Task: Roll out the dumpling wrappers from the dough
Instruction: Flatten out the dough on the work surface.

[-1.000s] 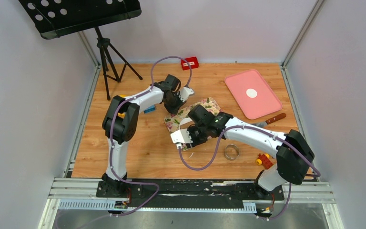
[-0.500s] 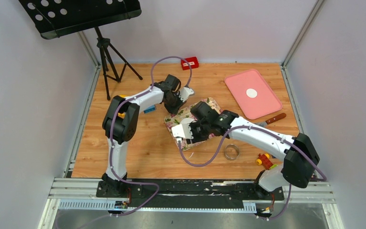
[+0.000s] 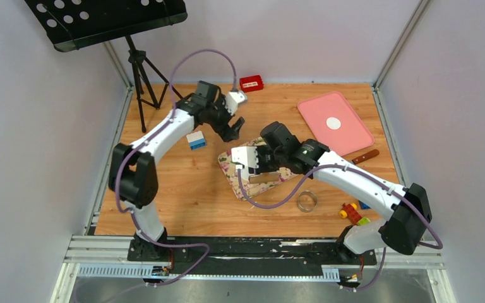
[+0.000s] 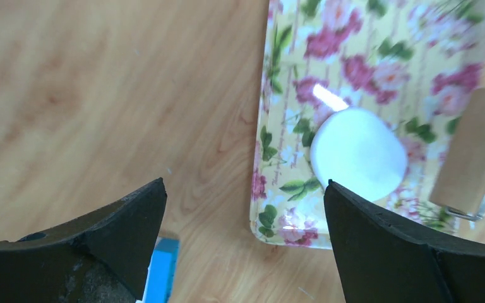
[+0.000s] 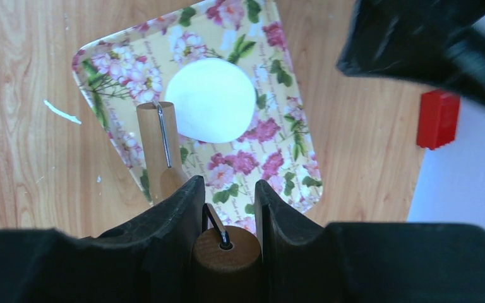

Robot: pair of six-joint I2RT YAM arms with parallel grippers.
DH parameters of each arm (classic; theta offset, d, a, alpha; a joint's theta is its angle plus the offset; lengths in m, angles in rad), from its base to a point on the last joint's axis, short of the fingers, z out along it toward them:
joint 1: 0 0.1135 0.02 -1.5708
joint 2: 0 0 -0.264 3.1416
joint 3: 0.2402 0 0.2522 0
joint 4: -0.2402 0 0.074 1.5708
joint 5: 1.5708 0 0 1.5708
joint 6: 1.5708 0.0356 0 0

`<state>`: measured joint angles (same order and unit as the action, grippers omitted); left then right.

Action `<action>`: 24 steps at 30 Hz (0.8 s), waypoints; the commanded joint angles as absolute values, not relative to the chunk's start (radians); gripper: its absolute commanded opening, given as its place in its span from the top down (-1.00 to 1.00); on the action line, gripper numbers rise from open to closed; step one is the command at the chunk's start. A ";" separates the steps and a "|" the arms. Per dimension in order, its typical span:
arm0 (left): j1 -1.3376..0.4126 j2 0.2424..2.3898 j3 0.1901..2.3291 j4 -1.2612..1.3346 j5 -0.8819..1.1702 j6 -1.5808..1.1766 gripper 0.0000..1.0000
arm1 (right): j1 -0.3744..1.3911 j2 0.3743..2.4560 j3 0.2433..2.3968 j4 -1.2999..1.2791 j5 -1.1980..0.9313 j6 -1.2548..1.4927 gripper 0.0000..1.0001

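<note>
The dough [image 5: 210, 100] is a round white lump on the floral tray [image 5: 278, 136], also seen in the left wrist view as the dough [image 4: 359, 154]. My right gripper [image 5: 229, 189] is shut on the handle of a wooden roller [image 5: 227, 255]. The roller's barrel [image 5: 155, 142] hangs above the tray at the dough's near-left edge. My left gripper [image 4: 245, 189] is open and empty, above the table just off the tray's corner [image 4: 271, 221]. From above, the right gripper [image 3: 262, 170] covers the dough. One dumpling wrapper [image 3: 333, 123] lies on the pink tray [image 3: 347, 137].
A white-and-blue block [image 3: 196, 140] lies under the left arm. A red block [image 3: 251, 83] sits at the back. A metal ring cutter [image 3: 307, 201], a knife [image 3: 360, 158] and toy bricks [image 3: 352, 213] lie at the right front. A tripod stand [image 3: 142, 69] occupies the back left.
My left gripper has opened wide and pulled up and back off the tray. My right gripper has lifted the roller higher over the tray.
</note>
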<state>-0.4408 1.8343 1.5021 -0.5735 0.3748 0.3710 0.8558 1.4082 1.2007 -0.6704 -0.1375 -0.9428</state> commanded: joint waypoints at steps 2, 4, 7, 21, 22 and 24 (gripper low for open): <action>-0.402 1.656 1.462 -0.537 0.705 0.419 -1.00 | 0.852 1.349 1.309 -0.622 -0.084 -0.886 1.00; -0.402 1.640 1.422 -0.537 0.826 0.437 -1.00 | 0.847 1.346 1.332 -0.623 -0.083 -0.860 1.00; -0.405 1.663 1.415 -0.600 0.970 0.492 -1.00 | 0.834 1.345 1.361 -0.626 -0.096 -0.814 1.00; -0.472 1.671 1.396 -0.698 1.060 0.607 -0.90 | 0.716 1.395 1.456 -0.641 -0.174 -0.636 1.00; -0.476 1.668 1.385 -0.676 1.054 0.592 -0.90 | 0.712 1.398 1.459 -0.643 -0.186 -0.628 1.00; -0.484 1.669 1.376 -0.644 1.044 0.572 -0.89 | 0.704 1.401 1.463 -0.652 -0.212 -0.620 1.00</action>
<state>-0.4656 1.7054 1.3952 -0.7040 1.0260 0.5877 0.7162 1.3914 1.4075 -0.6777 -0.1436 -0.6785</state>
